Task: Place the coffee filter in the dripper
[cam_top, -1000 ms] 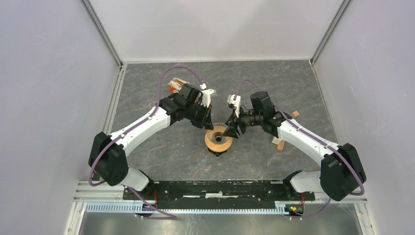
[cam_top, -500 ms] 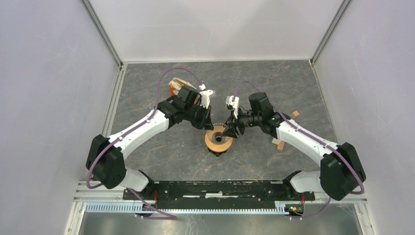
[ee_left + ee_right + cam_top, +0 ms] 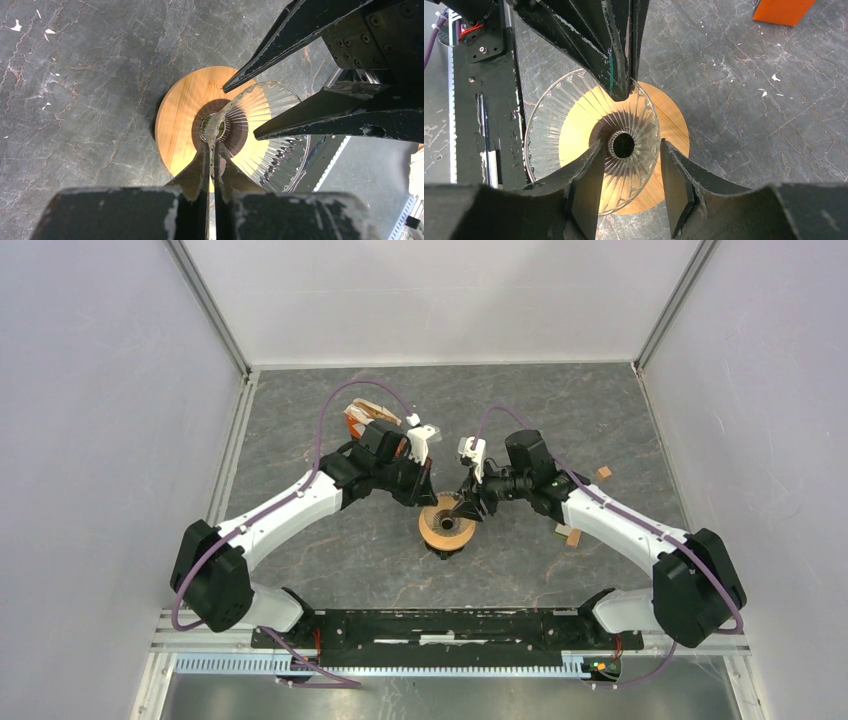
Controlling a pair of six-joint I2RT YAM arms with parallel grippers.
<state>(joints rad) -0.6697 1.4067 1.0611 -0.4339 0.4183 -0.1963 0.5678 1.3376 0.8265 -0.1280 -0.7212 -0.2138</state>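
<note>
The filter sits in the dripper (image 3: 437, 532), and its rim shows in the left gripper. The dripper stands mid-surface between the arms, and the filter is a clear glass cone, finely ribbed, with a round hole at its bottom, seated in the dripper's smooth tan wooden ring. The left gripper (image 3: 212, 147) is pinched onto the glass rim. The right gripper (image 3: 630, 146) hangs spread over the cone, holding nothing. The surface (image 3: 520, 560) is dark, veined stone.
</note>
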